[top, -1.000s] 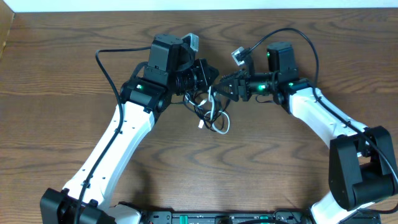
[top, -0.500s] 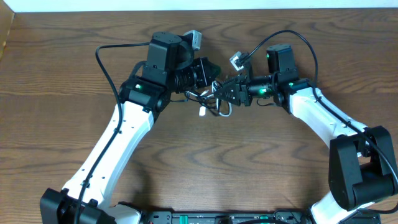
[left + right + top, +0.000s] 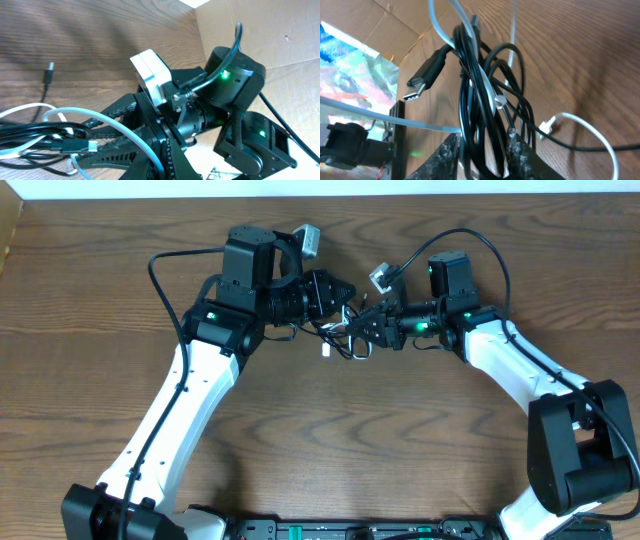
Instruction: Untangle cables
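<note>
The cables (image 3: 346,340), one black and one white, hang tangled between my two grippers at the table's far middle. My left gripper (image 3: 340,293) is shut on the white cable (image 3: 115,122), which arcs into its jaws (image 3: 167,160). Black loops (image 3: 30,131) lie to the left of it, and a black plug (image 3: 48,75) sticks out above the wood. My right gripper (image 3: 362,328) faces the left one. In its wrist view the black cable (image 3: 477,100) fills the gap between its fingers (image 3: 450,155). A black plug (image 3: 422,80) sticks up, and a white plug (image 3: 547,125) dangles to the right.
The wooden table (image 3: 320,440) stretches wide toward me. A white strip lies behind the far edge, with cardboard (image 3: 8,230) at the far left corner. Thick black arm wires (image 3: 170,290) arch over both arms.
The right gripper's jaws have narrowed around the black loops. The bundle, which hung lower toward me, has been drawn up tight between the two grippers. The left arm shifted slightly left.
</note>
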`<control>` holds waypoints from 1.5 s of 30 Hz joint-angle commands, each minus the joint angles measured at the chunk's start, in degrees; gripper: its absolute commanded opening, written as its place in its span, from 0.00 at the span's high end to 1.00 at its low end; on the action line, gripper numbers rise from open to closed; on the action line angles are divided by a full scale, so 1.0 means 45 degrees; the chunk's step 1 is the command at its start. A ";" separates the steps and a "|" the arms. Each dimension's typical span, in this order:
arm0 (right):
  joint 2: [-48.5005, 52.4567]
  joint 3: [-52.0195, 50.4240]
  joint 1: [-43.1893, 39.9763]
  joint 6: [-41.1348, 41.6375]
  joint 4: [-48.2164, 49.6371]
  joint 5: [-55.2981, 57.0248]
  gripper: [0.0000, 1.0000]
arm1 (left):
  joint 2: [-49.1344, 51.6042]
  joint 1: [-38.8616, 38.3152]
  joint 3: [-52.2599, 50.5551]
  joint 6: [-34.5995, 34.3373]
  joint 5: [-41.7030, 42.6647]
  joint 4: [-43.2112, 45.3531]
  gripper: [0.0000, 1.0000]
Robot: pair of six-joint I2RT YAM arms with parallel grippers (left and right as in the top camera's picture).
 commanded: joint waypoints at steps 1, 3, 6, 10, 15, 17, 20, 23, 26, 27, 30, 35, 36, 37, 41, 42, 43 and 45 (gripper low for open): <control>0.0194 -0.0015 0.0034 -0.0126 0.0097 -0.0316 0.80 | -0.0083 0.0073 0.0170 0.0233 0.0699 0.0121 0.93; 0.0194 -0.0015 0.0034 -0.0131 0.0102 -0.0350 0.87 | -0.0083 0.0107 0.0170 0.0228 0.0714 0.0117 0.92; 0.0194 -0.0015 0.0029 -0.0126 0.0092 -0.0287 0.98 | -0.0083 0.0253 0.0170 0.0223 0.0753 0.0175 0.93; 0.0194 -0.0015 0.0029 -0.0131 -0.0087 0.0267 0.99 | -0.0083 0.0665 0.0170 -0.0204 0.1336 0.0957 0.93; 0.0248 -0.0015 0.0029 -0.0136 -0.0495 0.1015 0.99 | -0.0087 0.1467 0.0170 -0.1603 0.2526 0.2822 0.93; 0.0350 -0.0015 0.0029 -0.0136 -0.0510 0.1093 0.99 | -0.0092 0.1812 0.0170 -0.2123 0.2798 0.3415 0.93; 0.0461 -0.0019 0.0029 -0.0136 -0.0554 0.1234 0.99 | -0.0146 0.2220 0.0170 -0.2560 0.3026 0.3832 0.92; 0.0597 -0.0029 0.0029 -0.0131 -0.0534 0.1321 0.98 | -0.0228 0.2565 0.0170 -0.2720 0.3113 0.4036 0.93; 0.0792 -0.0034 0.0029 -0.0117 -0.0539 0.1627 0.99 | -0.0340 0.2822 0.0214 -0.2749 0.3113 0.4119 0.93; 0.0835 -0.0034 0.0029 -0.0097 -0.0559 0.1758 0.99 | -0.0379 0.2895 0.0248 -0.2749 0.3113 0.4124 0.93; 0.1098 -0.0034 0.0024 0.0413 -0.0534 0.2302 0.99 | -0.0583 0.3084 0.0350 -0.2749 0.3113 0.4245 0.93; 0.1515 -0.0034 -0.0015 0.1540 -0.0534 0.3541 0.99 | -0.0923 0.3191 0.0374 -0.2749 0.3055 0.4663 0.93; 0.1598 -0.0034 -0.0039 0.1855 -0.0529 0.3857 0.99 | -0.0991 0.3211 0.0374 -0.2749 0.3055 0.4697 0.92; 0.1608 -0.0034 -0.0087 0.2191 -0.0534 0.4163 0.99 | -0.1049 0.3211 0.0374 -0.2749 0.3055 0.4697 0.92; 0.1666 -0.0034 -0.0277 0.3633 -0.0792 0.5673 0.99 | -0.1205 0.3240 0.0374 -0.2749 0.3045 0.4702 0.93; 0.1666 -0.0034 -0.0321 0.3925 -0.0918 0.6033 0.99 | -0.1229 0.3240 0.0374 -0.2754 0.3045 0.4702 0.93; 0.1666 -0.0034 -0.0369 0.4148 -0.1064 0.6343 0.99 | -0.1258 0.3240 0.0374 -0.2749 0.3021 0.4702 0.92; 0.1666 -0.0034 -0.0437 0.4430 -0.1273 0.6800 0.99 | -0.1297 0.3235 0.0374 -0.2754 0.3007 0.4711 0.93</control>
